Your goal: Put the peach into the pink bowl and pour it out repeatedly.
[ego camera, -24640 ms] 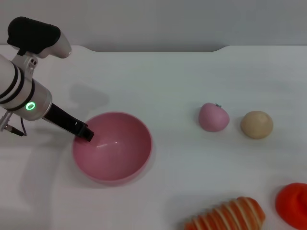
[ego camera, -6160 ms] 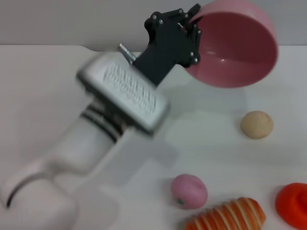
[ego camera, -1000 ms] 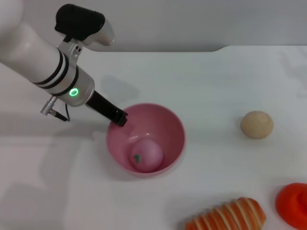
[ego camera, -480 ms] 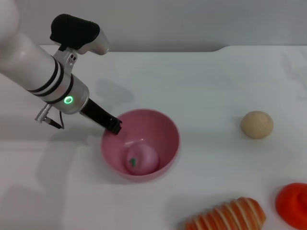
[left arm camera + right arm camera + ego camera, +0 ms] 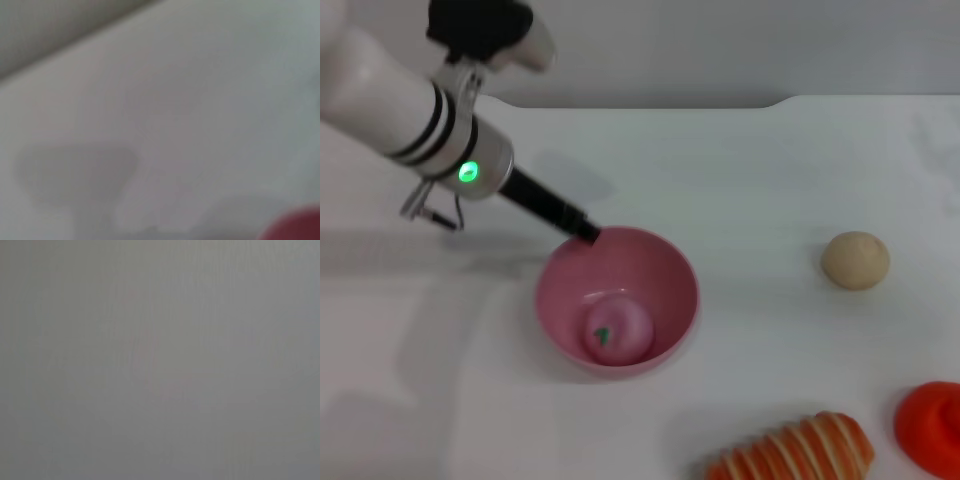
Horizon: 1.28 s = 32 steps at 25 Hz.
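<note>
The pink bowl (image 5: 675,275) stands upright on the white table, left of centre in the head view. The peach (image 5: 617,330) lies inside it on the bottom, its green stem mark facing up. My left gripper (image 5: 587,233) reaches down from the upper left, and its dark fingers lift away from the bowl's far left rim. In the left wrist view a dark pink patch, the bowl (image 5: 295,229), shows at one corner over blurred table. The right arm and its gripper are out of view.
A tan-beige ball (image 5: 855,260) sits to the right of the bowl. An orange-and-white striped bread-like toy (image 5: 795,448) and an orange-red object (image 5: 930,425) lie at the front right. The table's back edge (image 5: 650,102) runs behind.
The left arm has swung up and to the right, its fingertips lifting off the rim. The bowl has barely moved, and the peach stays inside.
</note>
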{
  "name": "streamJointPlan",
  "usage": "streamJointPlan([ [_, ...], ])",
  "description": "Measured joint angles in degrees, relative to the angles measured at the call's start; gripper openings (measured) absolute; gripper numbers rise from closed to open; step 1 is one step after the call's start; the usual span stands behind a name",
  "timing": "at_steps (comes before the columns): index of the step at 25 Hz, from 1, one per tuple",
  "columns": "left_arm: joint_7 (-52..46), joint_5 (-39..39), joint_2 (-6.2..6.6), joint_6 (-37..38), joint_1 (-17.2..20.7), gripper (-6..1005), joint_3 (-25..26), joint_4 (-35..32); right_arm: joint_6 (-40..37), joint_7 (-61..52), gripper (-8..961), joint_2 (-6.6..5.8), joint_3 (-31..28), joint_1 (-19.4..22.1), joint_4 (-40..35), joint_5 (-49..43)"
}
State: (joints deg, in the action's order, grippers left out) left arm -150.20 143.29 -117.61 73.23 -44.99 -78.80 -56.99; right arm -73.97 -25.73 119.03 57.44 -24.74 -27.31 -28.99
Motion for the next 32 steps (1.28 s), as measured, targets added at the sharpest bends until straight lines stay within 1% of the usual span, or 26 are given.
streamJointPlan([
  [2, 1.3, -0.6, -0.12, -1.5, 0.9, 305, 1.1, -4.3, -0.4, 0.0, 560, 0.00, 0.0, 0.1, 0.3, 0.0],
  [3, 1.3, -0.6, -0.12, -1.5, 0.9, 345, 1.1, -4.3, -0.7, 0.0, 560, -0.05, 0.0, 0.0, 0.8, 0.0],
  [4, 5.7, -4.2, -0.35, -7.2, 2.6, 385, 3.9, -8.4, -0.9, 0.0, 560, -0.10, 0.0, -0.1, 1.2, 0.0],
  [7, 17.0, -15.9, -0.38, -20.9, 6.3, 505, 6.7, -10.5, -1.3, -0.4, 560, -0.36, 0.2, -0.5, 2.0, 0.0],
  [8, 24.2, -24.0, -0.38, -27.1, 7.9, 546, 6.8, -9.5, -1.3, -0.7, 560, -0.40, 0.2, -0.6, 2.1, 0.1],
  [9, 34.3, -35.2, -0.47, -32.3, 9.3, 587, 6.8, -7.4, -1.3, -0.8, 560, -0.41, 0.2, -0.6, 2.2, 0.1],
  [10, 38.2, -39.9, -0.56, -34.1, 9.8, 628, 6.8, -6.3, -1.3, -0.8, 560, -0.41, 0.1, -0.6, 2.3, 0.3],
  [11, 48.4, -49.8, -0.71, -36.5, 10.6, 669, 6.8, -3.4, -1.3, -0.9, 560, -0.36, 0.1, -0.6, 2.3, 0.7],
  [12, 55.4, -57.2, -0.84, -37.8, 10.9, 710, 6.7, -1.4, -1.3, -0.9, 560, -0.29, 0.1, -0.6, 2.4, 1.3],
  [13, 67.0, -68.5, -0.94, -38.1, 11.3, 735, 6.6, 2.6, -1.3, -0.9, 560, -0.21, 0.2, -0.6, 2.7, 2.0],
  [15, 83.2, -84.5, -1.05, -35.5, 11.6, 784, 6.4, 9.4, -1.3, -0.8, 561, -0.10, 0.2, -1.1, 3.9, 3.4],
  [16, 92.8, -94.2, -1.10, -31.9, 11.6, 808, 6.4, 14.3, -1.3, -0.7, 561, -0.08, 0.1, -1.5, 5.0, 4.5],
  [17, 101.9, -103.3, -1.17, -27.7, 11.5, 833, 6.2, 19.6, -1.3, -0.6, 561, -0.05, 0.2, -1.9, 6.0, 6.0],
  [18, 111.4, -112.7, -1.30, -22.2, 11.2, 833, 5.8, 24.8, -1.3, -0.4, 561, -0.04, 0.3, -2.5, 7.6, 8.6],
  [19, 120.2, -121.9, -1.29, -16.3, 10.7, 833, 5.0, 30.2, -1.3, -0.4, 561, -0.04, 0.3, -2.5, 7.6, 8.6],
  [21, 134.2, -136.3, -1.40, -7.6, 10.3, 832, 2.8, 38.8, -1.3, 0.1, 561, -0.03, 0.1, -2.9, 9.1, 10.8],
  [23, 142.2, -144.5, -1.45, -4.1, 11.2, 832, 0.9, 42.8, -1.3, 0.7, 560, -0.03, 0.0, -2.9, 9.5, 11.3],
  [25, 147.1, -149.7, -1.46, -3.9, 14.3, 832, -1.4, 44.2, -1.3, 4.1, 560, 0.01, -0.1, -2.8, 10.7, 13.0],
  [28, 146.5, -151.9, -1.47, -3.5, 19.0, 832, -4.3, 43.7, -1.4, 5.6, 560, 0.09, 0.0, -2.5, 11.0, 13.6],
  [30, 143.9, -152.6, -1.40, -3.0, 22.2, 831, -6.5, 42.1, -1.4, 5.8, 560, 0.13, 0.2, -2.6, 11.3, 13.6],
  [32, 141.5, -152.9, -1.20, -2.6, 24.6, 831, -8.7, 40.5, -1.4, 5.8, 561, 0.16, 0.4, -3.2, 12.1, 13.6],
])
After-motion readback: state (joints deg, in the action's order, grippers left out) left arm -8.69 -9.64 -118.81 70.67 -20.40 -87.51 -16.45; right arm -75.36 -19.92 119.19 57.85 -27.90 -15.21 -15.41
